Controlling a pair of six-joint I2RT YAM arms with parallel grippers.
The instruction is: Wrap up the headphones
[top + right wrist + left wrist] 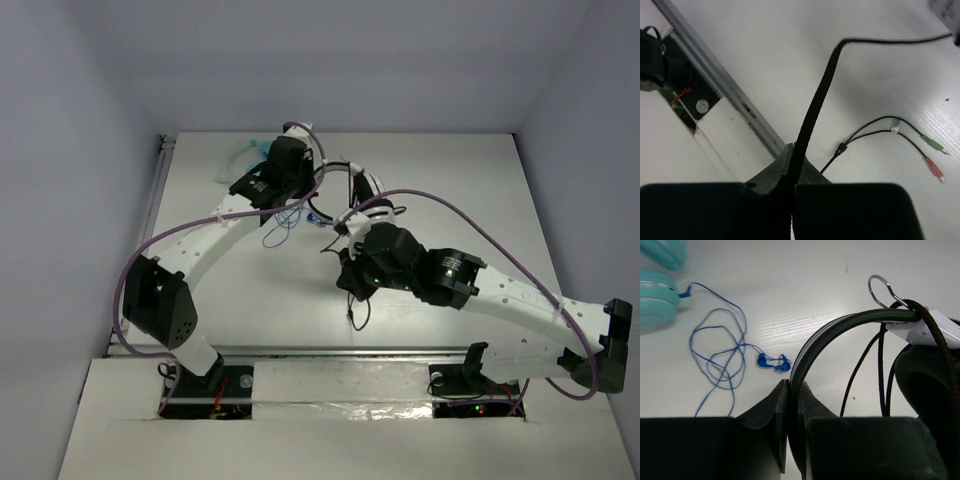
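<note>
The headphones' black headband arches up from between the jaws of my left gripper, which is shut on it. A white earcup arm and a black ear pad show at the right edge, with loops of thin black cable hanging over the band. My right gripper is shut on the black cable, which rises taut from its jaws. The cable's end lies on the table, split into a green plug and a red plug. In the top view both grippers are at mid-table, around the headphones.
Teal headphones lie at the far left. Their blue wire sprawls toward small blue earbuds beside my left gripper. A metal rail runs along the table's near edge, close to my right gripper.
</note>
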